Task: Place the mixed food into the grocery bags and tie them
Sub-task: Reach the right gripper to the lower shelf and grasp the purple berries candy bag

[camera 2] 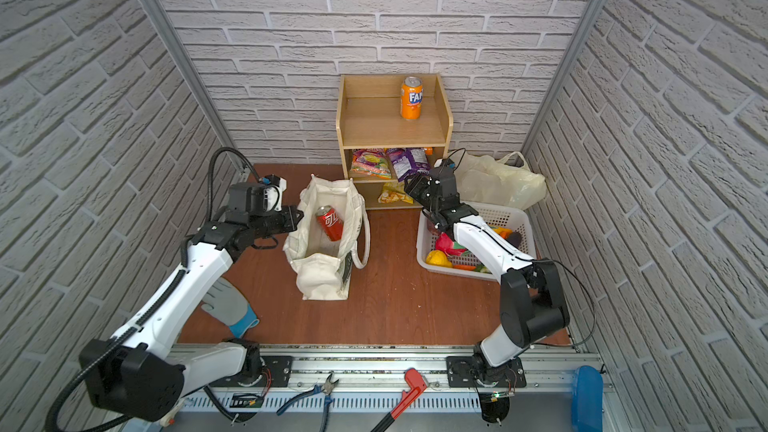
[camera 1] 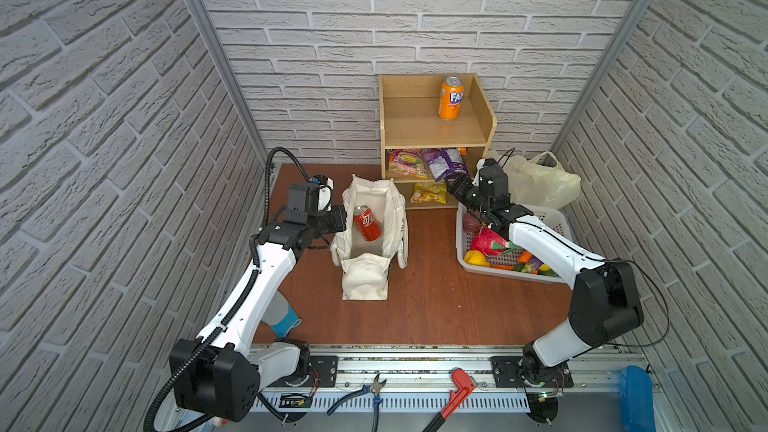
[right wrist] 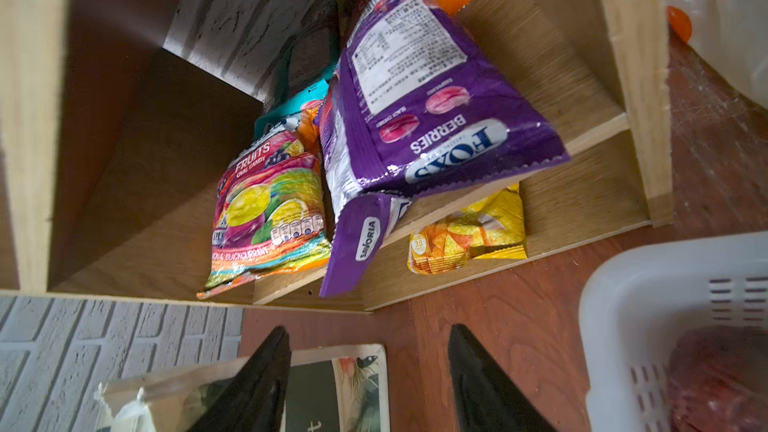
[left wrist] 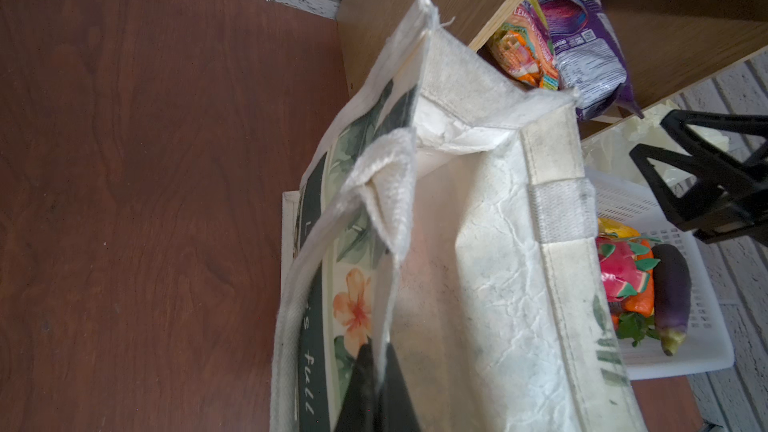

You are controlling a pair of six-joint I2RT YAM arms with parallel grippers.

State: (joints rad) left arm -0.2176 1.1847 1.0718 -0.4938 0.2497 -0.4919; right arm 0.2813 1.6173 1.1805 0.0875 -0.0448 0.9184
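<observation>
The cream canvas tote stands open on the table, left of centre. A red soda can lies inside it. My left gripper is shut on the tote's left wall at the rim. My right gripper is open and holds nothing. It hovers in front of the shelf, facing a purple packet and a multicoloured packet on the middle shelf. A yellow packet lies below them. The pale-yellow plastic bag sits at the back right. An aubergine lies in the basket.
A wooden shelf unit stands at the back wall with an orange can on top. The white perforated basket of toy produce sits under my right arm. A grey glove lies front left. Pliers and a red wrench rest on the front rail.
</observation>
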